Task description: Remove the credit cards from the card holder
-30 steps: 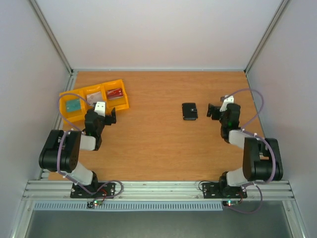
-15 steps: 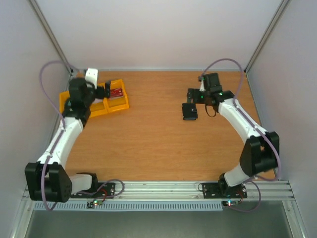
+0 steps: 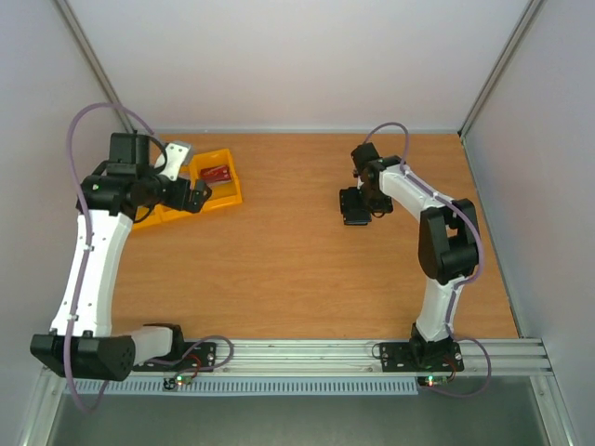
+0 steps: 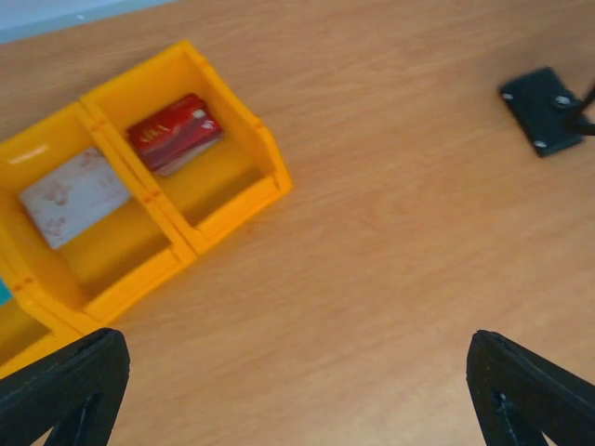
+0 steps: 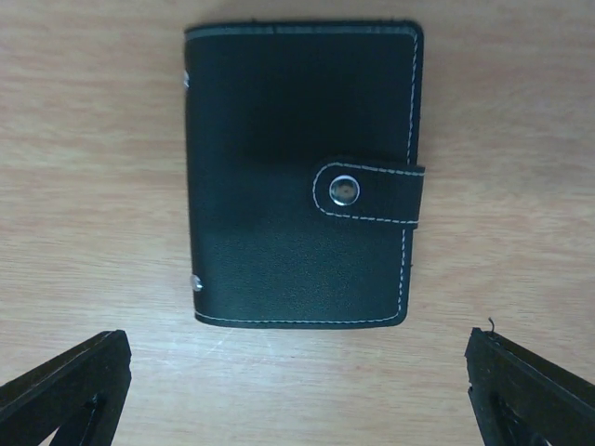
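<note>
Both arms have swung out since a second ago; from above, the right gripper [image 3: 359,195] hangs over the shut card holder [image 3: 356,219], the left gripper [image 3: 197,195] far off at nine o'clock by the yellow bins [image 3: 226,193]; left wrist: claw wide, holder distant at two o'clock; right wrist: claw wide, holder at twelve, long axis twelve-to-six; the right arm is nearer.

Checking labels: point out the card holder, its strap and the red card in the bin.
card holder [image 5: 270,177]: right wrist view, middle of the closed cover.
strap [image 5: 383,193]: right wrist view, tab beside the snap.
red card [image 4: 175,132]: left wrist view, middle of its face.
</note>
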Tool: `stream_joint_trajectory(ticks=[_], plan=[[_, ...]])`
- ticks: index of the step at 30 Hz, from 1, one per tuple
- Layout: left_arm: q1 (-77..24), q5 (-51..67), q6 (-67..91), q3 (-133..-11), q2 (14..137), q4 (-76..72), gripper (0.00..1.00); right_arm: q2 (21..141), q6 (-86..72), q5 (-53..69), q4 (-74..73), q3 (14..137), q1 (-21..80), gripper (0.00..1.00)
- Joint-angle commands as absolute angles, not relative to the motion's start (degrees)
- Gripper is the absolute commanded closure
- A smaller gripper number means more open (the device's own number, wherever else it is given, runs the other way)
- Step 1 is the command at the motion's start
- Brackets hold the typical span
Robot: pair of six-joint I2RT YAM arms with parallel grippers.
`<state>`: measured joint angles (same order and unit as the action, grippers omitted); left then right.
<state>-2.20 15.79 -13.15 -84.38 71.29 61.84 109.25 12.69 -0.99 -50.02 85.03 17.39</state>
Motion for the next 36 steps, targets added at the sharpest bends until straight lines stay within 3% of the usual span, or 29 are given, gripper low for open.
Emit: stream_joint_trajectory(ticks=[1, 4, 14, 21, 24, 30, 36], plan=[[-1.89, 24.51, -14.67, -85.60, 67.32, 66.67, 0.01, 112.77, 13.18, -0.73, -52.26, 85.66, 17.57, 0.01], [-1.93, 27.10, -14.73, -85.27, 65.61, 65.67, 0.01, 115.20, 12.91, 2.77, -49.34, 85.18, 17.50, 0.02], [-1.93, 30.44, -14.30, -83.96, 62.74, 65.11, 0.01, 123.76, 13.21, -5.03, -51.29, 89.53, 16.61, 0.02], [-1.94, 30.77, -10.18, -80.09, 61.86, 62.25, 0.00, 124.06, 14.26, -2.48, -50.76, 90.24, 17.03, 0.39], [-2.00, 30.10, -5.79, -74.80, 59.11, 57.34, 0.01, 123.44, 14.99, -3.46, -50.69, 90.07, 17.18, 0.49], [-2.22, 35.62, 9.87, -61.77, 52.19, 41.11, 0.02, 112.49, 17.64, 1.21, -45.14, 84.80, 20.82, 0.57], [-5.86, 41.12, 24.37, -50.26, 46.54, 21.68, 0.10, 91.84, 21.54, 4.92, -26.43, 74.76, 34.51, 0.58]])
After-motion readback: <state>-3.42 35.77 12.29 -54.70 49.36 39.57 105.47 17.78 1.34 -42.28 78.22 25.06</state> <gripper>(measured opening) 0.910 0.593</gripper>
